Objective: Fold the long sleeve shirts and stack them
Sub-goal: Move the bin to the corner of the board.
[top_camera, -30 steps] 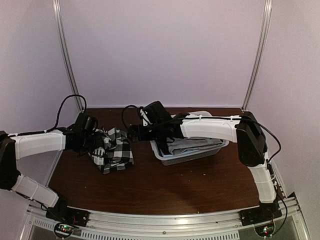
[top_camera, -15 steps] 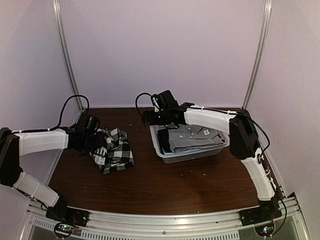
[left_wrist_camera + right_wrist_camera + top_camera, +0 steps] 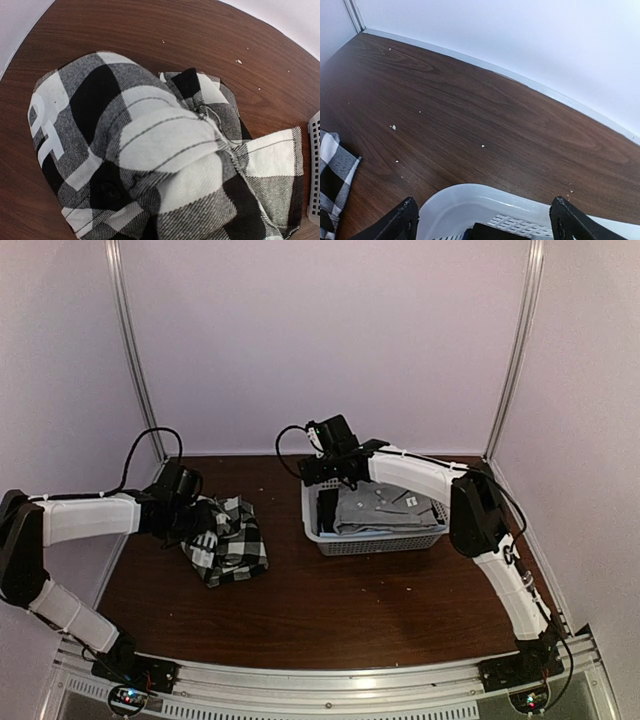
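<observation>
The black-and-white checked shirt (image 3: 228,540) lies crumpled on the table at the left. It fills the left wrist view (image 3: 160,150). My left gripper (image 3: 188,516) is at its left edge. Bunched cloth hides the fingers, and the gripper looks shut on the shirt. The grey shirt (image 3: 385,508) lies in the white lattice basket (image 3: 375,540). My right gripper (image 3: 322,478) is open over the basket's far left corner. In the right wrist view its fingertips (image 3: 406,219) stand wide either side of the basket's rim (image 3: 470,200) and hold nothing.
Brown wooden table (image 3: 330,610) with white walls close behind. A corner of the checked shirt shows in the right wrist view (image 3: 332,165). The basket's edge shows at the right of the left wrist view (image 3: 315,170). Small white crumbs (image 3: 393,127) dot the far table.
My right gripper has moved back and right, from beside the basket to over its far left corner. The basket has turned from skewed to square. The left arm shifted slightly; the checked shirt barely moved.
</observation>
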{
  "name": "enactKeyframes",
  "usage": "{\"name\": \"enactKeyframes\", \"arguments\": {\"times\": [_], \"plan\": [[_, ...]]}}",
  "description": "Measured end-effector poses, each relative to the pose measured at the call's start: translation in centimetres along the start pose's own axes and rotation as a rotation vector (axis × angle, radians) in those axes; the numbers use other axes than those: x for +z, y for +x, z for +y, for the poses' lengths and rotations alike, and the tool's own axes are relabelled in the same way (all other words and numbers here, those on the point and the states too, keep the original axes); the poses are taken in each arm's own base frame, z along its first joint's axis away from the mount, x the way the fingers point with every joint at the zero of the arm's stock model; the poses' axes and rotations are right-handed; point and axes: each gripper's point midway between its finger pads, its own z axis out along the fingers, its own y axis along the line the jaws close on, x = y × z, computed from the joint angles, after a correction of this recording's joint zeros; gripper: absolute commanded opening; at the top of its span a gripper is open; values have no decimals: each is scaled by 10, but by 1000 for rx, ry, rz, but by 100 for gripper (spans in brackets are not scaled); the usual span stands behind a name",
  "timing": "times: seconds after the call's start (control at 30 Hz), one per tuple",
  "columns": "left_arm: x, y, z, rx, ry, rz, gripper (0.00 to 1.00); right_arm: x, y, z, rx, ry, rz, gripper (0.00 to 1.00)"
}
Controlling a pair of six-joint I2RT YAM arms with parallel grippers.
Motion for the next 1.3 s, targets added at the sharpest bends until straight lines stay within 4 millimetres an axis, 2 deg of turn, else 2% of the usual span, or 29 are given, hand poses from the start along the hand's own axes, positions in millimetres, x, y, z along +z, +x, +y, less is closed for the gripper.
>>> {"name": "enactKeyframes", "arguments": {"times": [0.17, 0.33, 0.57, 0.9, 1.13, 1.3], "plan": [[5, 3, -1, 4, 0, 17, 0, -3, -4, 0, -141, 55, -19, 99], [5, 1, -6, 4, 13, 22, 0, -3, -17, 2, -236, 65, -47, 98], [11, 5, -10, 9, 26, 45, 0, 12, -15, -6, -249, 18, -40, 96], [14, 10, -14, 11, 49, 71, 0, 15, -8, -7, -213, -114, -2, 88], [14, 11, -16, 10, 58, 77, 0, 15, 2, -28, -133, -165, 57, 86], [14, 11, -17, 10, 61, 78, 0, 2, 14, -48, -90, -161, 111, 85]]}}
